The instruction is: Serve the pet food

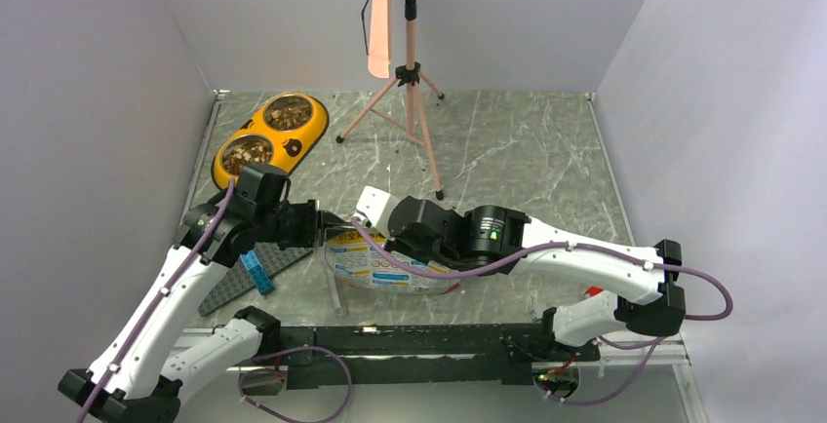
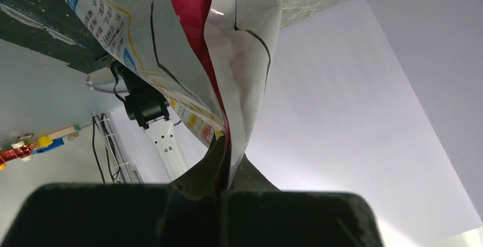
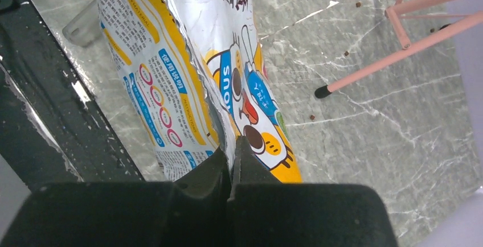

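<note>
The left gripper [image 2: 225, 164] is clamped tight on one edge of the bag [image 2: 239, 59]. The right gripper [image 3: 233, 153] pinches another edge; kibble [image 1: 246, 155] fills the yellow dish [image 1: 314, 126].

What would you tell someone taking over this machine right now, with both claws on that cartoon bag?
The left gripper is shut on the bag; the right gripper is shut on it too.
The bag hangs between the arms, near the table's front.
The pet food fills both bowls of the yellow dish, far left; a few stray pellets lie by the pink tripod.
Done: serving, apparently.
Left: probably setting the bag down and letting go.
</note>
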Available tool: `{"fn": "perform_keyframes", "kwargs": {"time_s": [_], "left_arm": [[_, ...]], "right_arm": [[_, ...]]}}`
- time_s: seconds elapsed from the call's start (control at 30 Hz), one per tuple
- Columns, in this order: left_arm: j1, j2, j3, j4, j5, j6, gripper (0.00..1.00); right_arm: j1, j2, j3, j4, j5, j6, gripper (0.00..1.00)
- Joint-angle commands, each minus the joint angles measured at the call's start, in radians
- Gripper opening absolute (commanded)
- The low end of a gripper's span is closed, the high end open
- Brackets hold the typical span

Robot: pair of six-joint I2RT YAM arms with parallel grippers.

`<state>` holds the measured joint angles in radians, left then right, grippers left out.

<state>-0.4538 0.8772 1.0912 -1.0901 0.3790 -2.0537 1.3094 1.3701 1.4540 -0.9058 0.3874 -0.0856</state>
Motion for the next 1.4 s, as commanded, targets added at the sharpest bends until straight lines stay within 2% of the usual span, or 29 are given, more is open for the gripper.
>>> {"fn": "perform_keyframes", "kwargs": {"time_s": [0.0, 0.17, 0.5, 0.53, 0.6, 0.7, 0.73, 0.77, 0.8, 0.9, 1.03, 1.1, 1.13, 1.17, 1.37], "left_arm": [[0.041, -0.022, 0.051, -0.039, -0.060, 0.004, 0.00], [0.068, -0.027, 0.053, -0.065, -0.051, 0.016, 0.00], [0.089, -0.021, 0.053, -0.077, -0.031, 0.024, 0.00], [0.090, -0.019, 0.054, -0.075, -0.031, 0.027, 0.00], [0.090, -0.016, 0.054, -0.073, -0.028, 0.029, 0.00], [0.090, -0.008, 0.059, -0.067, -0.025, 0.034, 0.00], [0.090, -0.005, 0.060, -0.068, -0.024, 0.034, 0.00], [0.090, -0.003, 0.064, -0.067, -0.023, 0.037, 0.00], [0.090, 0.000, 0.066, -0.067, -0.022, 0.038, 0.00], [0.091, 0.007, 0.079, -0.072, -0.029, 0.043, 0.00], [0.092, 0.003, 0.079, -0.078, -0.037, 0.043, 0.00], [0.092, 0.003, 0.076, -0.077, -0.038, 0.046, 0.00], [0.092, 0.004, 0.078, -0.076, -0.042, 0.048, 0.00], [0.092, 0.005, 0.081, -0.074, -0.047, 0.053, 0.00], [0.092, -0.003, 0.106, -0.027, -0.141, 0.117, 0.00]], "right_arm": [[-0.047, -0.121, -0.036, -0.143, 0.170, -0.009, 0.00], [-0.132, -0.138, -0.028, -0.211, 0.115, 0.056, 0.00], [-0.141, -0.220, -0.128, -0.267, 0.257, 0.099, 0.00], [-0.145, -0.225, -0.129, -0.276, 0.267, 0.115, 0.02], [-0.144, -0.242, -0.131, -0.283, 0.259, 0.112, 0.14], [-0.146, -0.278, -0.125, -0.271, 0.226, 0.096, 0.17], [-0.145, -0.283, -0.121, -0.274, 0.223, 0.096, 0.16], [-0.146, -0.285, -0.120, -0.274, 0.214, 0.095, 0.04], [-0.146, -0.288, -0.118, -0.278, 0.207, 0.095, 0.00], [-0.145, -0.336, -0.131, -0.238, 0.187, 0.061, 0.00], [-0.176, -0.357, -0.138, -0.265, 0.189, 0.068, 0.00], [-0.185, -0.363, -0.141, -0.281, 0.161, 0.065, 0.13], [-0.185, -0.372, -0.147, -0.281, 0.154, 0.062, 0.09], [-0.185, -0.379, -0.154, -0.282, 0.158, 0.062, 0.00], [-0.185, -0.423, -0.164, -0.259, 0.134, 0.052, 0.00]]}}
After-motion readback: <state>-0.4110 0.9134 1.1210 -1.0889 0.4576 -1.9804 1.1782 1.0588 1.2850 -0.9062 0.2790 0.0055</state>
